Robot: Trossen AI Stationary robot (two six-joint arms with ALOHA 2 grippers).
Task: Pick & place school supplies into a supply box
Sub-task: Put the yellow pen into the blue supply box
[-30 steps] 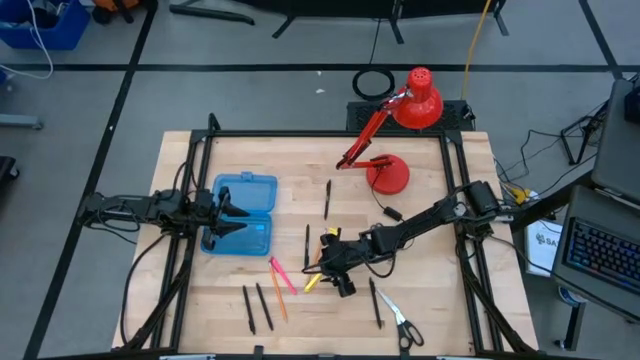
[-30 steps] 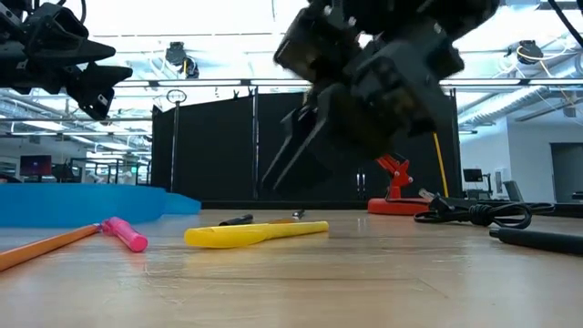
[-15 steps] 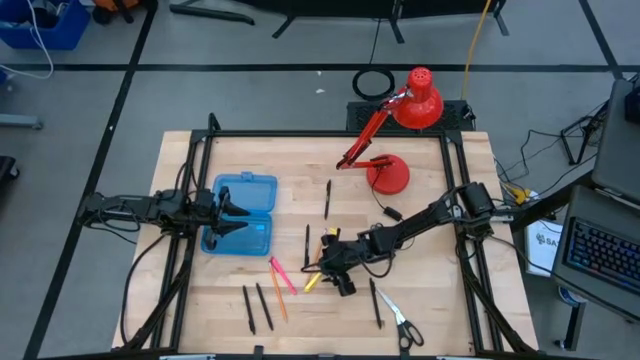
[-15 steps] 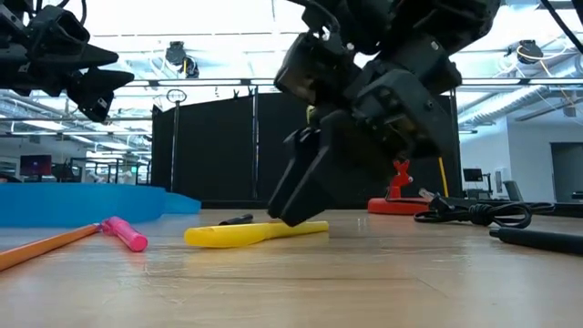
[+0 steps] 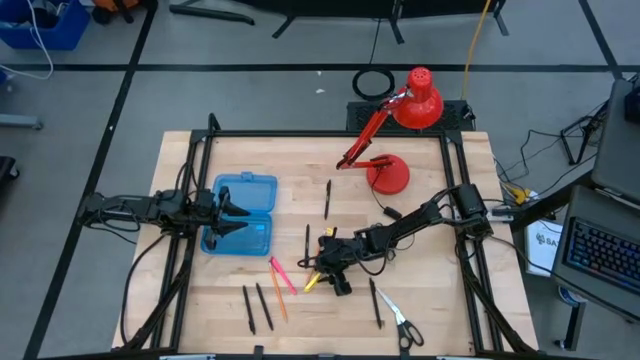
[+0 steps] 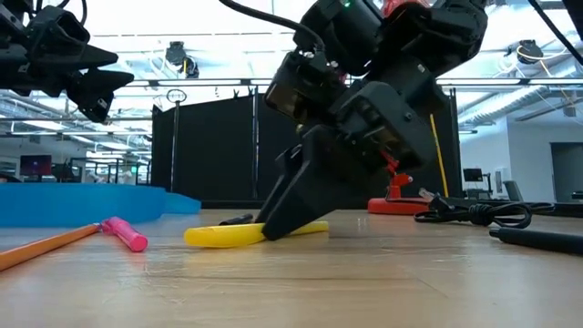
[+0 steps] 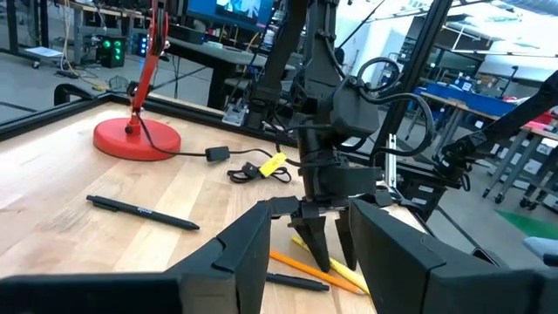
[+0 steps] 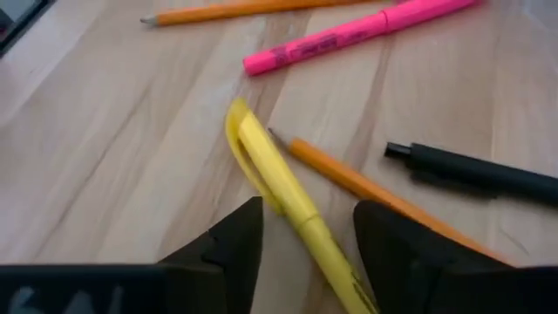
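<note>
My right hand [image 5: 322, 278] is down at the wooden desk [image 5: 430, 300], its two dark fingers [image 8: 231, 240] apart and straddling a slim yellow plastic highlighter [image 8: 279, 187] that lies flat near the desk's middle; nothing is clamped yet. Just beside the highlighter lies a thin orange wooden pencil [image 8: 366, 187], a black pen [image 8: 479, 170] near that, and a pink marker [image 8: 349, 35] a little farther off. By my reckoning the highlighter is light and stiff, with a smooth barrel that could roll or squirt sideways under uneven pressure, so the barrel's middle, taken squarely across its width, looks the safest hold. The orange pencil lies so near that a finger could catch it too. The flat translucent blue plastic supply box [image 5: 245, 213] sits open toward the desk's left side, well apart from the highlighter. My left hand [image 5: 228, 212] hovers over that box, fingers [image 7: 235, 253] apart and empty. More black pens and another orange pencil lie along the desk's near edge, the small black-handled scissors [image 5: 400, 322] rest near the front right, and a red desk lamp [image 5: 395, 140] stands at the back.
</note>
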